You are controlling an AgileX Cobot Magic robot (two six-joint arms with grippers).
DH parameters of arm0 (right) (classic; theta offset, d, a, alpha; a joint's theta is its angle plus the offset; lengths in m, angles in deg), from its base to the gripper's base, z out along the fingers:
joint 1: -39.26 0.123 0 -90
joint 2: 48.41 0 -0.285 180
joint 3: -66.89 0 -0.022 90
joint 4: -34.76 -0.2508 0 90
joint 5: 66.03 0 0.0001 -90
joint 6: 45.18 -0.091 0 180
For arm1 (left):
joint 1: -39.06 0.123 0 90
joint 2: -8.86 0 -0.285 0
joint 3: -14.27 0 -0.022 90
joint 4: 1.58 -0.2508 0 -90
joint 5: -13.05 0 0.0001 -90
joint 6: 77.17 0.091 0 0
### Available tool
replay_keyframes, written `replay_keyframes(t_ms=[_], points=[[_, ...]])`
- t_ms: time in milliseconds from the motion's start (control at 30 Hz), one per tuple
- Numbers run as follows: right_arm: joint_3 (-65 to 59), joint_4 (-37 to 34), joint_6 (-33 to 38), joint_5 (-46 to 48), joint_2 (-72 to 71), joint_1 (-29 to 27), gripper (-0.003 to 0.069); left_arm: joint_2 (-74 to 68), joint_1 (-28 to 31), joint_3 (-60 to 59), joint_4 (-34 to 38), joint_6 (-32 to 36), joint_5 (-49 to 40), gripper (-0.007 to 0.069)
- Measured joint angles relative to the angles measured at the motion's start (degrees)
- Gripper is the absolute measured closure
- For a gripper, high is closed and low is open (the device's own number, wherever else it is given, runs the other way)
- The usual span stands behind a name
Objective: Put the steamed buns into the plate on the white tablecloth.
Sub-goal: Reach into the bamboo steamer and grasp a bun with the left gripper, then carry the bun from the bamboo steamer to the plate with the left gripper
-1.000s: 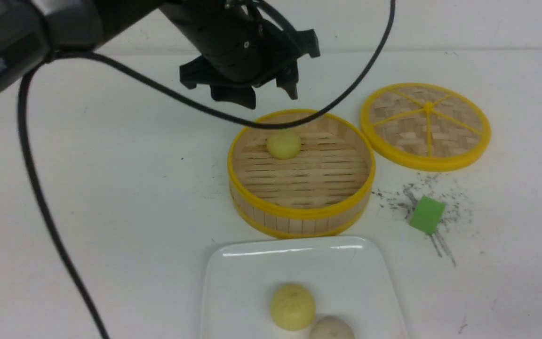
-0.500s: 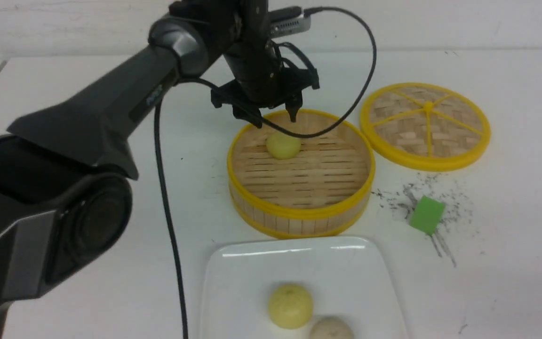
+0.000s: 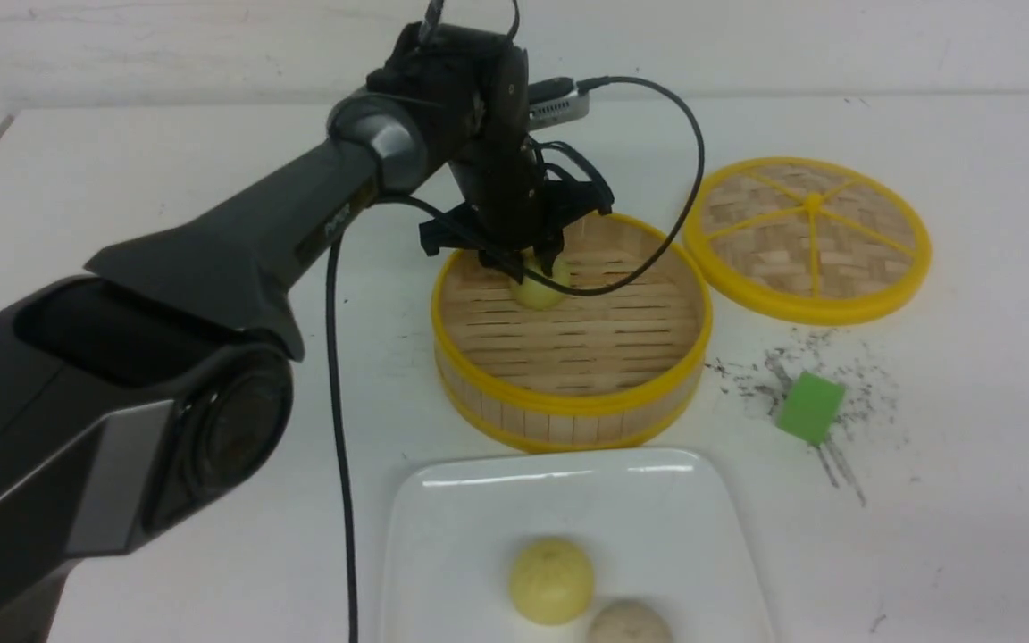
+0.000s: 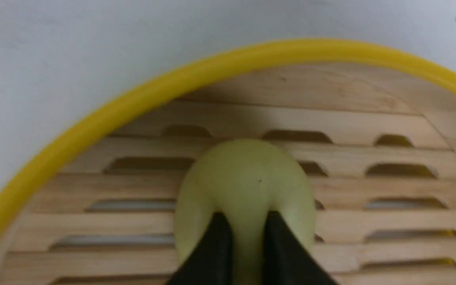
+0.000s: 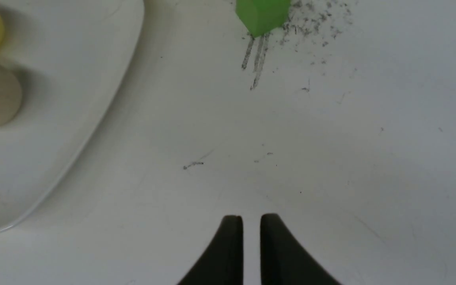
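Your left gripper (image 3: 522, 264) is clamping the last yellow-green steamed bun (image 3: 539, 290) in the far round bamboo basket (image 3: 568, 406); two other buns (image 3: 552, 580) are lying on the near white rectangular plate (image 3: 479, 518). Your right gripper (image 5: 251, 225) is idling, jaws slightly open.

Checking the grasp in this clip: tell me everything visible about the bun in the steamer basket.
The pale yellow-green steamed bun is a small, smooth, soft-looking dome. It sits upright on the slatted floor of the bamboo steamer basket, near the far rim. The left gripper is on it from above, with its black fingertips close together and pinching into the bun's surface.
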Motion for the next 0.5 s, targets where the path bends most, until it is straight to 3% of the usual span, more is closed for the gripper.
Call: replay_keyframes(t_ms=[67, 233, 500], points=[[0.00, 0.00, 0.00, 0.00, 0.00, 0.00, 0.0563, 0.32, 0.10, 0.06, 2.34, 2.57, -0.28, 0.0592], [0.00, 0.00, 0.00, 0.00, 0.00, 0.00, 0.0558, 4.16, 0.10, 0.00, 4.22, 6.90, -4.62, 0.0603], [0.00, 0.06, 0.00, 0.00, 0.00, 0.00, 0.0548, 18.46, -0.10, -0.06, -5.62, 9.65, -10.18, 0.0603]])
